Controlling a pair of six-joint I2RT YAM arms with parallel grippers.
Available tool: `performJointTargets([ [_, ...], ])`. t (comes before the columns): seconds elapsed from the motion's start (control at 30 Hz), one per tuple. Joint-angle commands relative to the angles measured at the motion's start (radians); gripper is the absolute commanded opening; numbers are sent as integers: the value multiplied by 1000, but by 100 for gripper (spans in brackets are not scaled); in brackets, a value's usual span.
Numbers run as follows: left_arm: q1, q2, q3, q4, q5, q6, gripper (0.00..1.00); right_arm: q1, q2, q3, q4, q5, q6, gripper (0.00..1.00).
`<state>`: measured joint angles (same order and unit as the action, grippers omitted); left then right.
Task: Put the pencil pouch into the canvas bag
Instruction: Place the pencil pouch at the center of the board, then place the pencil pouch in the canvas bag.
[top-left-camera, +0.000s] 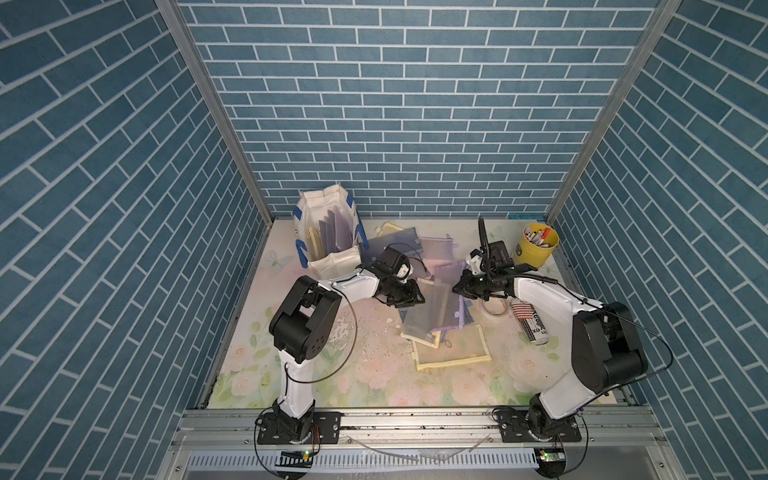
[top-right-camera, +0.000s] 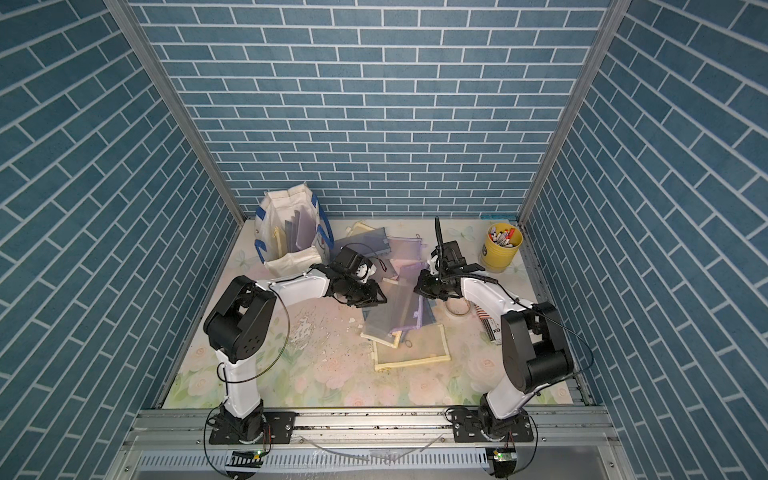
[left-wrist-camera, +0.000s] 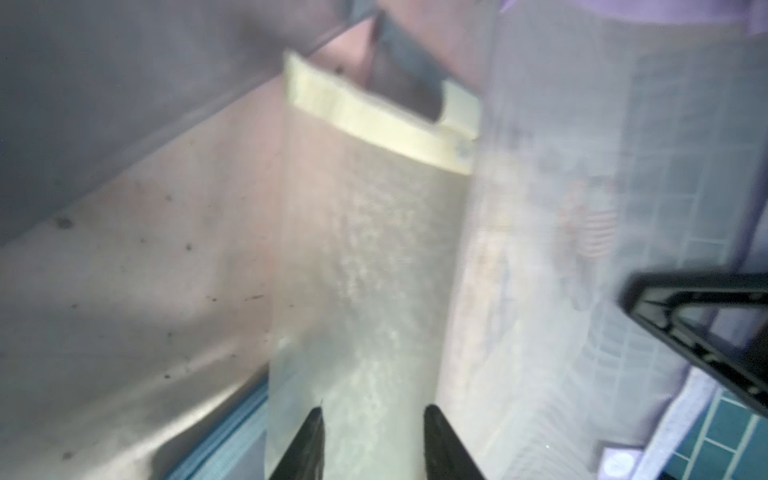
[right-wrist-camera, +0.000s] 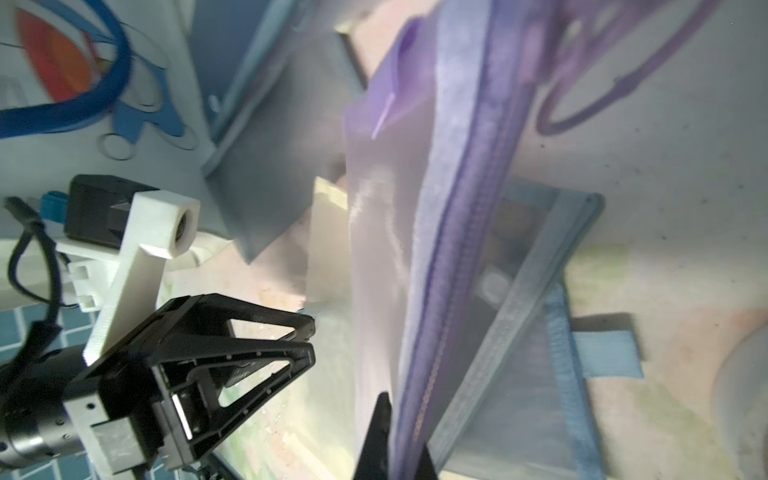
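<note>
Purple-trimmed mesh pencil pouch (right-wrist-camera: 457, 208) hangs mid-table, pinched in the closed right gripper (top-left-camera: 458, 286); left gripper (right-wrist-camera: 309, 343) gapes beside it; canvas bag (top-left-camera: 332, 266), holding other pouches (top-left-camera: 332, 228), awaits it; the carry remains.

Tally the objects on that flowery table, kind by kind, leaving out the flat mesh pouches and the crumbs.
Off-white canvas tote bag with blue straps: 1
Yellow plastic bucket of pens: 1
Roll of tape: 1
Flag-printed cylinder lying on its side: 1
Total: 4
</note>
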<state>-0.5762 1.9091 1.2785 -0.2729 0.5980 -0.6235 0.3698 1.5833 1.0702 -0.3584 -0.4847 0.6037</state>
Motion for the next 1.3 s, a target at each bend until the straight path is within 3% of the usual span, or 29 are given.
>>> performJointTargets([
  [0.0,7,-112,61,54,43,-29,68,-3,-59,79,73,-109,-31,0],
  [0.13,37,-202,82,126,77,-67,88,-5,-72,115,207,-230,55,0],
  [0.3,122,-295,119,146,118,-74,99,-5,-58,167,422,-319,225,0],
  [0.5,211,-358,153,71,150,-34,99,-4,-27,274,514,-379,313,0],
  [0.7,189,-358,131,176,194,-82,96,7,13,317,602,-423,391,0],
  [0.87,165,-331,128,301,217,-149,83,27,51,354,577,-433,392,0],
  [1.03,165,-310,120,386,242,-209,61,35,63,370,575,-434,392,0],
  [1.27,166,-319,127,366,237,-186,22,44,92,404,537,-448,388,0],
])
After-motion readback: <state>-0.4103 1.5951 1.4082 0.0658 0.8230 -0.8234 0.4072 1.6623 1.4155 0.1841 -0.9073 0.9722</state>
